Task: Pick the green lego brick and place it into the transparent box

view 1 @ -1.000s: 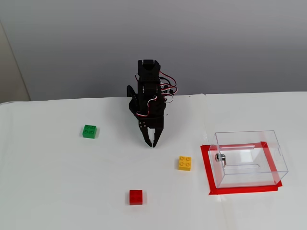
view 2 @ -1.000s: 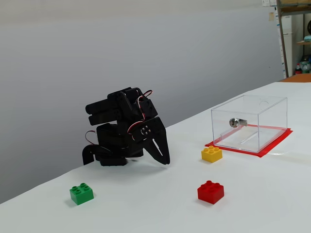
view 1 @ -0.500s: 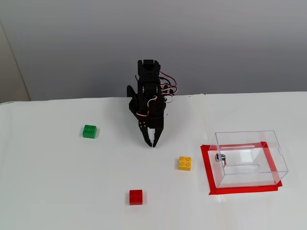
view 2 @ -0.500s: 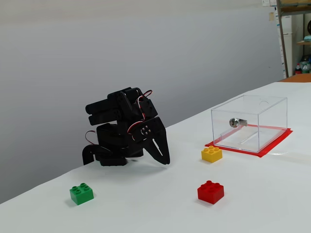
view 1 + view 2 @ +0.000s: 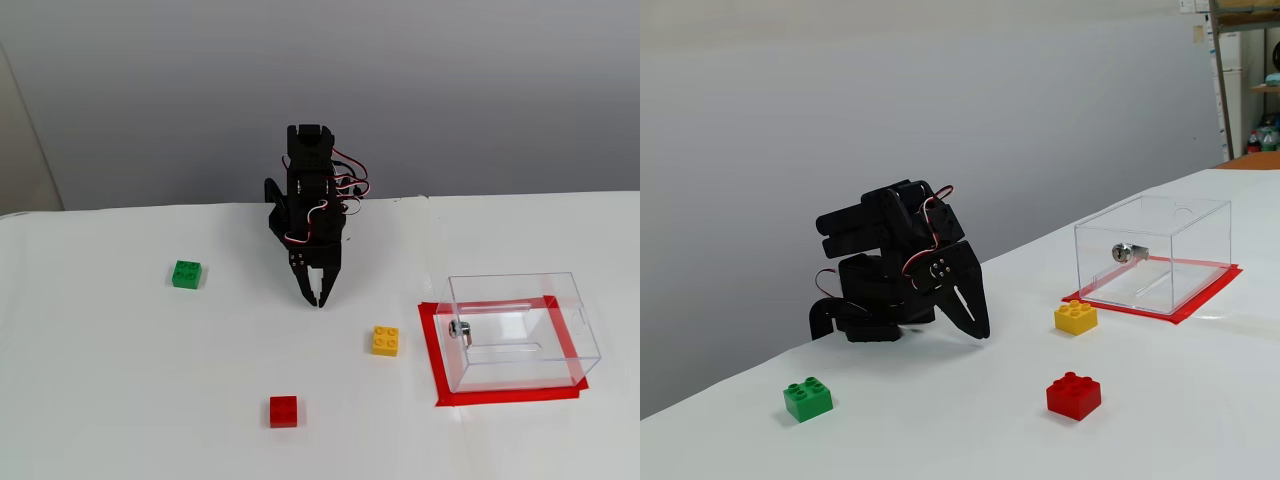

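The green lego brick [image 5: 186,274] lies on the white table at the left in both fixed views [image 5: 807,398], studs up. The transparent box [image 5: 520,330] stands at the right on a red taped rectangle, with a small metal fitting on its left wall; it also shows in the other fixed view [image 5: 1153,253] and looks empty. My black gripper [image 5: 318,297] hangs folded over the arm's base in the table's middle, tips down near the table, jaws shut and empty [image 5: 980,330]. It is well to the right of the green brick.
A yellow brick [image 5: 385,341] lies between the gripper and the box [image 5: 1077,317]. A red brick [image 5: 283,411] lies nearer the front [image 5: 1073,395]. A grey wall stands behind the table's far edge.
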You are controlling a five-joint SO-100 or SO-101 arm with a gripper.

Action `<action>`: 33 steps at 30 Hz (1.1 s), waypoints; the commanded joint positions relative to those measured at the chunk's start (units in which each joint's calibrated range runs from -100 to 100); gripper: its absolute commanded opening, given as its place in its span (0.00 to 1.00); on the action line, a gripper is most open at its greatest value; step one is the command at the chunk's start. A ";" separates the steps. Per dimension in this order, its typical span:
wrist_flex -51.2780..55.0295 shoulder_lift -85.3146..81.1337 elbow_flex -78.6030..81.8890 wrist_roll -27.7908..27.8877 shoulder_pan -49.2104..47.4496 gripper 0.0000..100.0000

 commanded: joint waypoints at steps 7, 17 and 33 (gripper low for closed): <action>-1.12 -0.25 -0.97 -0.30 0.29 0.01; -6.17 4.58 -4.04 -2.44 5.91 0.01; -5.30 32.25 -28.55 -12.93 20.25 0.01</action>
